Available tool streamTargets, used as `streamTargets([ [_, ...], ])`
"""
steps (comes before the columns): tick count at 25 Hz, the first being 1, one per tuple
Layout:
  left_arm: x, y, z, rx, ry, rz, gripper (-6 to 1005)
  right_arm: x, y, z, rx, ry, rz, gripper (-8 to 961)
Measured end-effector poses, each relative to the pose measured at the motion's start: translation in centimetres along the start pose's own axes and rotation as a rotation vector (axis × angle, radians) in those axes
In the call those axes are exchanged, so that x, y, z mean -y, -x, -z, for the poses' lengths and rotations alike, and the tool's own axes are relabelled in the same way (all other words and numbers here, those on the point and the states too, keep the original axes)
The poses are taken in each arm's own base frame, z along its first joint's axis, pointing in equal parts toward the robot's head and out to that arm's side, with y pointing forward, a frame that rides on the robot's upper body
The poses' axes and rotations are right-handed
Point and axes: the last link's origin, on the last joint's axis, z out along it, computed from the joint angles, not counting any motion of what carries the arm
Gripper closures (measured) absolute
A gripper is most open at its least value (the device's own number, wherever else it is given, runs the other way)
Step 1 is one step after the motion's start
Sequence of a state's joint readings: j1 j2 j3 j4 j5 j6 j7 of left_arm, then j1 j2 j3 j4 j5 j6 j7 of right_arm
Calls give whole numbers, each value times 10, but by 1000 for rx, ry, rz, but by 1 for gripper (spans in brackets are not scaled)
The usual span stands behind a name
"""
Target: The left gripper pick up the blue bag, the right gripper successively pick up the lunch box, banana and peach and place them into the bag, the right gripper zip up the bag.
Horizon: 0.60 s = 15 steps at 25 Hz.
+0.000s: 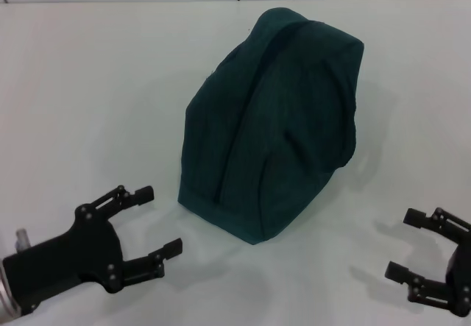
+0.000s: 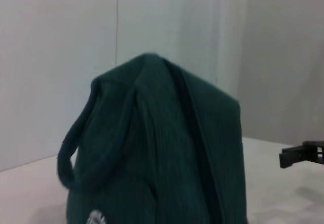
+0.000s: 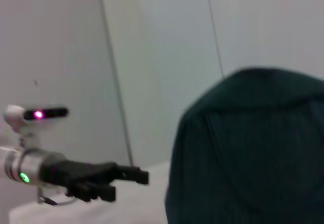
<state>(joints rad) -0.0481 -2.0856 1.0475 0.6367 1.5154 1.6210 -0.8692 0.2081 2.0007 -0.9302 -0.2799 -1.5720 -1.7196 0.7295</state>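
the blue bag (image 1: 276, 120) stands upright at the middle of the white table (image 1: 88, 83), closed along its top seam, one loop handle (image 2: 76, 153) hanging at its side. a round white logo (image 2: 94, 218) shows low on the fabric (cut off by the edge, no lettering readable). the left gripper (image 1: 156, 221) rests at about 8 o'clock from the bag, fingers spread, grasping nothing. the right gripper (image 1: 401, 246) sits at about 4 o'clock, likewise spread and empty, apart from the bag.

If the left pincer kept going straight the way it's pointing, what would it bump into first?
Probably the blue bag: the open left pincer aims at its lower near side across bare table. Depth is hard to judge.
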Motion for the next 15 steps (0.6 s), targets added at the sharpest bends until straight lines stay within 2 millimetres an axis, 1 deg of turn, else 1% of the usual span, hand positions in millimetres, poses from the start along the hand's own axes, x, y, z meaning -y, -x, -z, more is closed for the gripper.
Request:
streamTargets([
  [2,-1,4,1,3,-16,1,109,1,-8,-1,-30,-28,1,94],
  [5,-2,9,3,19,-26,-3,110,2,-12,-2,-51,-43,7,94],
  [15,-4,11,6,23,-31,-12,112,3,-12,-4,-54,-40,17,94],
])
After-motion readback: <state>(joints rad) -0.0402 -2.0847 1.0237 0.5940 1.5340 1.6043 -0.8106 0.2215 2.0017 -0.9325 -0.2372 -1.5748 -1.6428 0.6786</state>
